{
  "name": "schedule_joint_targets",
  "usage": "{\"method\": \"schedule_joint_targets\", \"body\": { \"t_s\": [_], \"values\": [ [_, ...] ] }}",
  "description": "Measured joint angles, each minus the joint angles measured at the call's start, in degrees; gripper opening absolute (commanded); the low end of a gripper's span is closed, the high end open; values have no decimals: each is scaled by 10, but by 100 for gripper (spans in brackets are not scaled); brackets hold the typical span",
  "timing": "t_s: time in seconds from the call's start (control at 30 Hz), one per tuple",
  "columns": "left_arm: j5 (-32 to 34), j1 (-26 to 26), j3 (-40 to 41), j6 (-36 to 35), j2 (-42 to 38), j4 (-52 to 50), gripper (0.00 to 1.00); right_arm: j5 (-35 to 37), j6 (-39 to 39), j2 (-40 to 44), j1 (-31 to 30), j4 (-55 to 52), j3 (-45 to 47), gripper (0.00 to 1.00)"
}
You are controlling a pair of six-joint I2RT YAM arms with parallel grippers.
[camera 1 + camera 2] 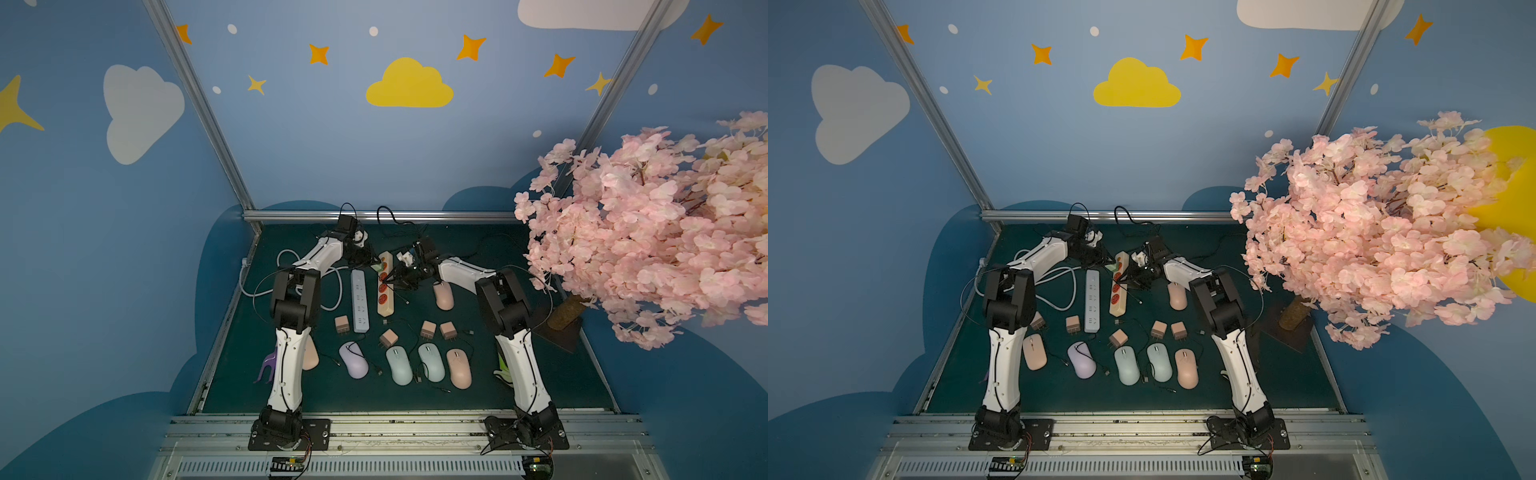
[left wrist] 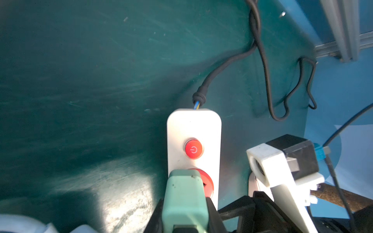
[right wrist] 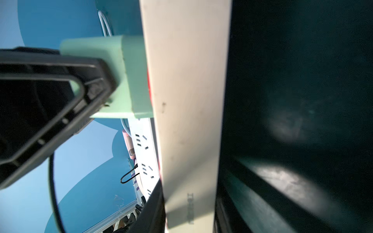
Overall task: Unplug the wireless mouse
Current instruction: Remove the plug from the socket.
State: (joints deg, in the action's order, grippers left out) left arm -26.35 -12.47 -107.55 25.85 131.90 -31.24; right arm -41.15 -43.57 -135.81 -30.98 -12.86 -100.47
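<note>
Left gripper (image 2: pixel 185 201): clamped on the green charger (image 2: pixel 184 187), with one black finger on each flank.
Green charger: seated in the cream power strip (image 2: pixel 193 125), over the red socket (image 2: pixel 209 184) next to the red power button (image 2: pixel 193 148). In the right wrist view its body sits against the strip face.
Right gripper (image 3: pixel 189 193): straddles the same strip further along, away from the button end. One jaw is against the socket face and the other against the back, closed onto the strip.
Cream power strip: held tipped up, its socket face turned toward the left arm, between the two wrists in both top views.
Strip cord: a black cord (image 2: pixel 222 68) leaves the button end and loops off toward the back rail (image 1: pixel 415 216).
Neighbour: a white power strip (image 1: pixel 359 301) lies parallel, just beside the cream one on the left arm's side and not touching it.
Mice, near: a pink mouse (image 1: pixel 444 296) lies on the mat just beside the right forearm, near the cream strip.
Mice, front row: a lilac mouse (image 1: pixel 354 360), a mint mouse (image 1: pixel 399 365), a second mint mouse (image 1: pixel 432 362) and a second pink mouse (image 1: pixel 458 368), all well apart from the strips.
Which mouse is wired to the green charger: cannot tell, as the thin black leads are too fine to trace.
Loose items: pink chargers (image 1: pixel 428 329) lie on the mat between the strips and the front row.
Surround: a pink blossom tree (image 1: pixel 648 232) stands at the mat's edge on the right arm's side.
</note>
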Motion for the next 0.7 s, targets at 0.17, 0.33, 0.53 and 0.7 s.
{"method": "schedule_joint_targets", "body": {
  "t_s": [0.17, 0.33, 0.53, 0.7],
  "values": [
    [13, -5, 53, 9, -31, 40, 4, -13, -12, 10, 1, 29, 30, 4],
    [17, -7, 85, 21, -48, 69, 4, -12, -13, 18, 2, 35, 43, 0],
    [-13, 4, 133, 64, -60, 129, 4, -1, -12, 24, 1, 36, 48, 0],
    [41, -17, 106, 44, -61, 92, 4, -1, -10, 25, 2, 31, 48, 0]
  ]
}}
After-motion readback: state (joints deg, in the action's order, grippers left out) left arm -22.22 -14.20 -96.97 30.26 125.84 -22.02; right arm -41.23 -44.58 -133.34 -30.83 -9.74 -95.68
